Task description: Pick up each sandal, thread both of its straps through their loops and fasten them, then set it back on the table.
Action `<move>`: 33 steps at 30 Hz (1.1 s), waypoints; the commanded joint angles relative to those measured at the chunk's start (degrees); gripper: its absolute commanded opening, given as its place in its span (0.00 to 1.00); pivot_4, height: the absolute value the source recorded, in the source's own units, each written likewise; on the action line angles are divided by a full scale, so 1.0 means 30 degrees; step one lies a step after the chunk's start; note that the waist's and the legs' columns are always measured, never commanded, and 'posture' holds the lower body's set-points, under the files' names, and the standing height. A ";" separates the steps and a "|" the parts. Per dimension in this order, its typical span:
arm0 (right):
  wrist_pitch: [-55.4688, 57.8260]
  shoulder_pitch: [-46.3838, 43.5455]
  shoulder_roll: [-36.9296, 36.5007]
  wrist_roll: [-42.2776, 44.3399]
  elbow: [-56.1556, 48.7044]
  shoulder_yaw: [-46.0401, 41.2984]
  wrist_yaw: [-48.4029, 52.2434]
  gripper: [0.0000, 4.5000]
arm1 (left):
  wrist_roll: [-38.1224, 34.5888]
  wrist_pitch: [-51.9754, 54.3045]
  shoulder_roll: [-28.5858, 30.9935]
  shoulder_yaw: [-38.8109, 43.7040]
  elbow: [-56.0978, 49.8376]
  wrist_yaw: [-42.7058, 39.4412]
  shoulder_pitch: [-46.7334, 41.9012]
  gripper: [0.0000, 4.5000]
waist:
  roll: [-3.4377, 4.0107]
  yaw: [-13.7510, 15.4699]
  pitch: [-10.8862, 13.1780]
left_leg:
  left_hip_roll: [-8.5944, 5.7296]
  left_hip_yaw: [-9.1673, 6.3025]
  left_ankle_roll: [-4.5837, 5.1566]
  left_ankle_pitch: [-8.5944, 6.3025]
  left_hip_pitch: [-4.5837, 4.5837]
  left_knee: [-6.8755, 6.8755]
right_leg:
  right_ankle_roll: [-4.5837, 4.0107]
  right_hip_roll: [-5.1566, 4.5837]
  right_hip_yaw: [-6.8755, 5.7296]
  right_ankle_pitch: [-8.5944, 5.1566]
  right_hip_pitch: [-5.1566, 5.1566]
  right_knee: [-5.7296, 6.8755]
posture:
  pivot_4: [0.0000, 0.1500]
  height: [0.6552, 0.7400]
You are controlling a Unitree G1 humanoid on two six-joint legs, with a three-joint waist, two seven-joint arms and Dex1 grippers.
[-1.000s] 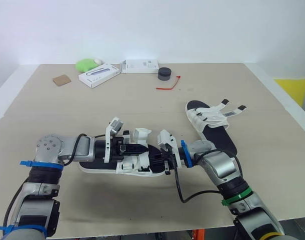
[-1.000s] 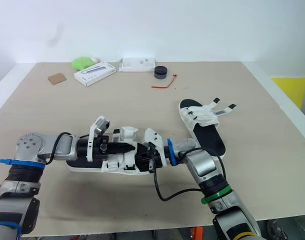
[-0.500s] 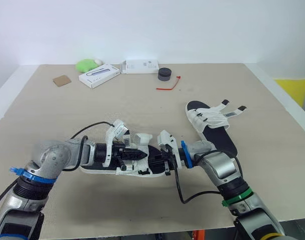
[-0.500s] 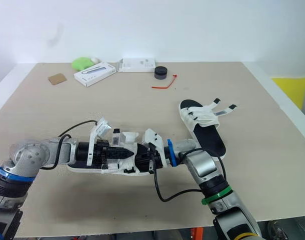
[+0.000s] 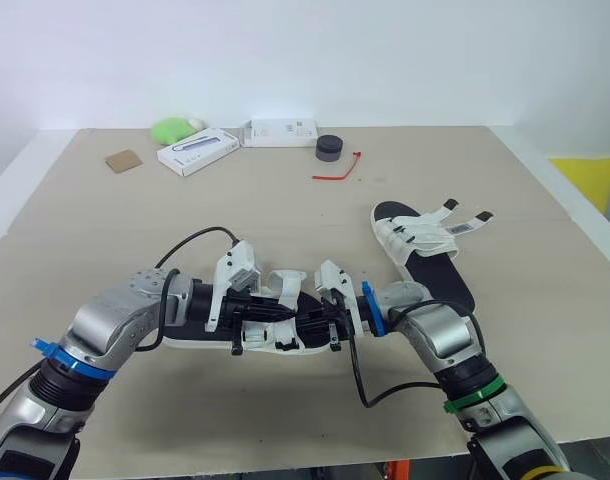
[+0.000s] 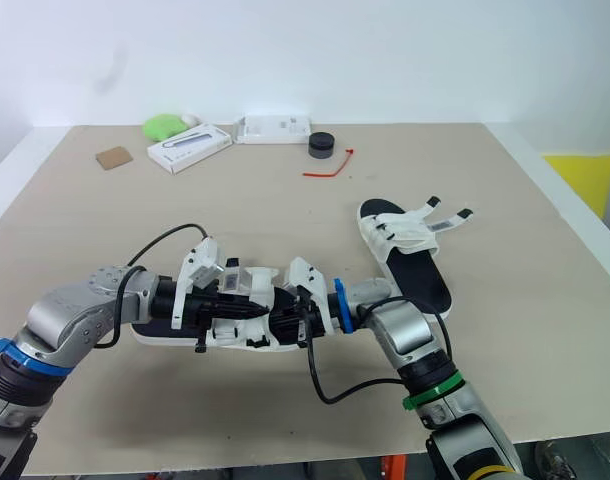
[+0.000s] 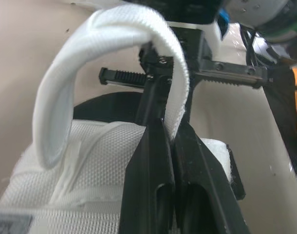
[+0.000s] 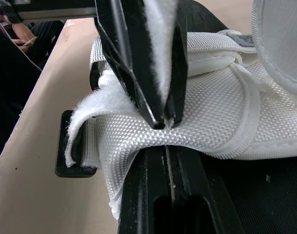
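Note:
The near sandal point(image 5: 190, 337), black-soled with white mesh straps, lies at the front middle of the table between my two grippers. My left gripper point(image 5: 285, 318) is shut on one white strap point(image 7: 65, 97), which arches in a loop above the sandal's upper. Facing it from the right, my right gripper point(image 5: 321, 322) is shut on the white mesh upper point(image 8: 212, 112), tip to tip with the left fingers point(image 8: 124, 58). The second sandal point(image 5: 425, 250) lies to the right, its two straps spread open.
Along the far edge sit a green object point(image 5: 170, 128), a white box point(image 5: 197, 150), another white box point(image 5: 280, 131), a black round tin point(image 5: 329, 148), a red tie point(image 5: 337, 172) and a brown card point(image 5: 124, 160). A cable hangs under my right forearm.
My left arm has swung its elbow outward and the left gripper has rolled and slid a little toward the front edge, curling the strap into a loop. The right gripper has held still.

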 commanded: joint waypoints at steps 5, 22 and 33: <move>0.0686 0.0775 0.0030 -0.0680 0.1475 0.0884 -0.0630 0.00 | 0.2161 -0.1558 0.0008 -0.0475 0.1514 -0.1973 -0.0434 0.01 | 0.0004 -0.0020 0.0002 | 0.0015 -0.0001 0.0011 -0.0005 0.0000 0.0000 | 0.0000 0.0021 0.0000 0.0000 0.0000 0.0001 | 1.00 1.00; 0.0648 0.0676 -0.0009 -0.0710 0.1537 0.0974 -0.0511 0.00 | 0.3459 -0.4519 -0.0592 -0.0467 0.1613 -0.5311 -0.0682 0.01 | 0.0009 -0.0029 0.0007 | 0.0017 -0.0001 0.0025 0.0001 -0.0002 0.0007 | 0.0015 0.0027 0.0001 0.0010 0.0005 0.0008 | 1.00 1.00; 0.0691 0.0661 -0.0011 -0.0666 0.1519 0.0969 -0.0599 0.00 | 0.5502 -0.7259 -0.1284 -0.1182 0.3116 -0.6224 -0.0763 0.01 | 0.0011 -0.0045 0.0005 | 0.0042 -0.0001 0.0096 -0.0040 0.0001 0.0012 | -0.0006 0.0066 0.0007 -0.0001 0.0008 0.0009 | 1.00 1.00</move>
